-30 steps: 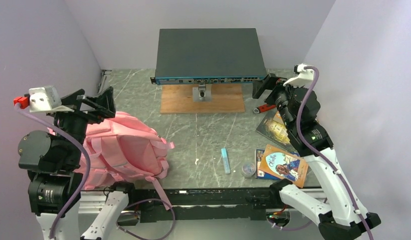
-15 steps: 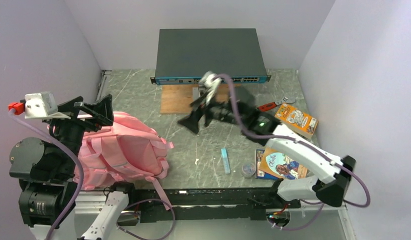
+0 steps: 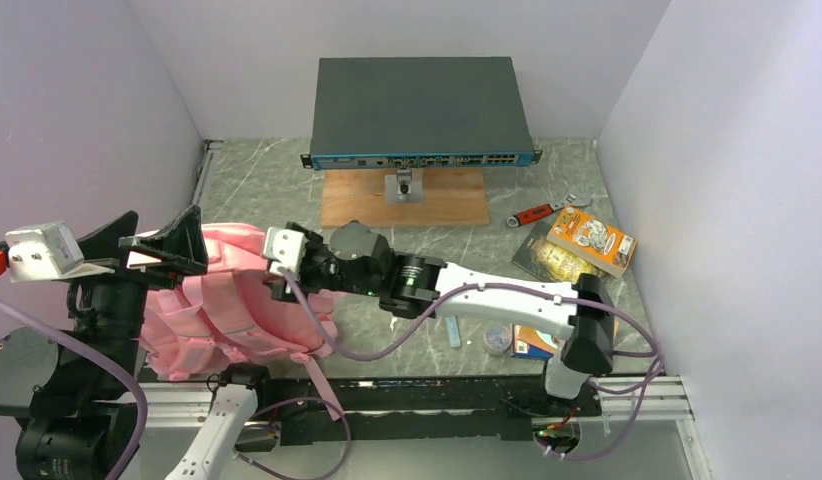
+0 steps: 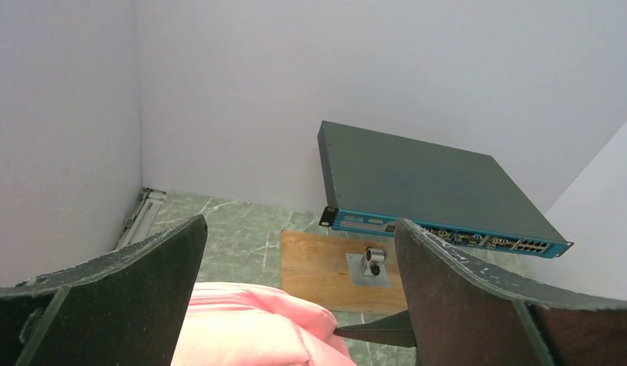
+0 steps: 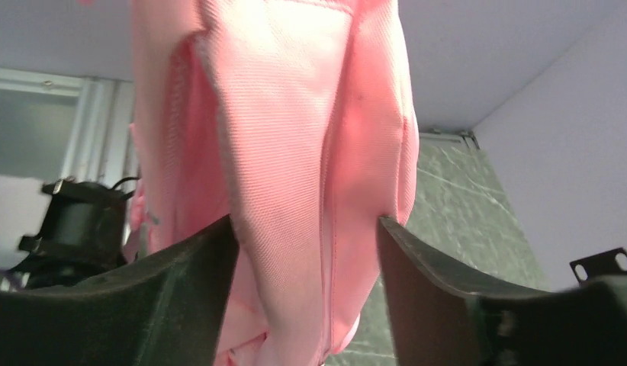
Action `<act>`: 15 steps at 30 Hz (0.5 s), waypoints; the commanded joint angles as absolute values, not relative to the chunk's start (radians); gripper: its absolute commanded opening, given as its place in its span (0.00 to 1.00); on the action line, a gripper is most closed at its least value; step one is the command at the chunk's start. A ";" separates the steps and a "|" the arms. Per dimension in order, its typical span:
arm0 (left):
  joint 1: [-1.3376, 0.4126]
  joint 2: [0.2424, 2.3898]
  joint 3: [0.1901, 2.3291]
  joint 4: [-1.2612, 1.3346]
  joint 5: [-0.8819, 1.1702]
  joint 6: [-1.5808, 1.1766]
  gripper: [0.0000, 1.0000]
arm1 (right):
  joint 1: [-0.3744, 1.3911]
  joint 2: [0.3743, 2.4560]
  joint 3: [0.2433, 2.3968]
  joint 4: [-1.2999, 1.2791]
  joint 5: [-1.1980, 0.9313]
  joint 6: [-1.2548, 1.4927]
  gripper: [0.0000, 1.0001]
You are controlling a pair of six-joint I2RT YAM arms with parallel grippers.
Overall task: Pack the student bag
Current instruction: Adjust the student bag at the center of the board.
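— Since you can see over the rail, where is the student bag point(image 3: 237, 305)?

— Lower left of the overhead view, slumped on the grey marbled surface point(image 3: 487, 250). It's pink, with its straps showing on top, and its near edge is by the rail at the front.

— And the right claw point(image 5: 307, 229)?

— Its arm stretches from the lower right clear across to the bag. In the wrist view the two dark fingers point(image 5: 143, 305) stand well apart with a fold of pink fabric between them. The cloth does not meet both inner faces. They are not pinching it, only flanking it.

— The left claw point(image 4: 299, 229)?

— Spread wide, holding nothing, raised above the bag's left side at the left edge of the overhead view. Its own camera shows the top of the bag between the fingers, at the bottom of the frame.

— Anything else out there?

— A flat dark network switch point(image 3: 419, 105) at the top centre, with a wooden board point(image 3: 357, 205) beneath its front edge. At the right, an orange book point(image 3: 590, 238) overlaps a darker one. A red-handled tool point(image 3: 535, 212) lies just above them, well apart from the bag.
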State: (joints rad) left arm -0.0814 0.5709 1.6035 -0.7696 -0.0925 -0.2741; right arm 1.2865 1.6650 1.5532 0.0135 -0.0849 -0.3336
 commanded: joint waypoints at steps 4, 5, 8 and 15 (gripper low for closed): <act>-0.078 0.564 1.612 -0.776 -0.078 -0.265 0.99 | 1.279 1.736 1.628 0.207 0.034 -0.489 0.17; -0.078 0.562 1.609 -0.774 -0.076 -0.266 0.99 | 1.264 1.742 1.631 0.219 -0.006 -0.515 0.08; -0.078 0.561 1.602 -0.761 -0.067 -0.278 0.99 | 1.216 1.782 1.687 0.241 -0.081 -0.570 0.00; -0.078 0.564 1.615 -0.736 -0.052 -0.296 0.99 | 1.083 1.893 1.942 0.230 -0.236 -0.746 0.00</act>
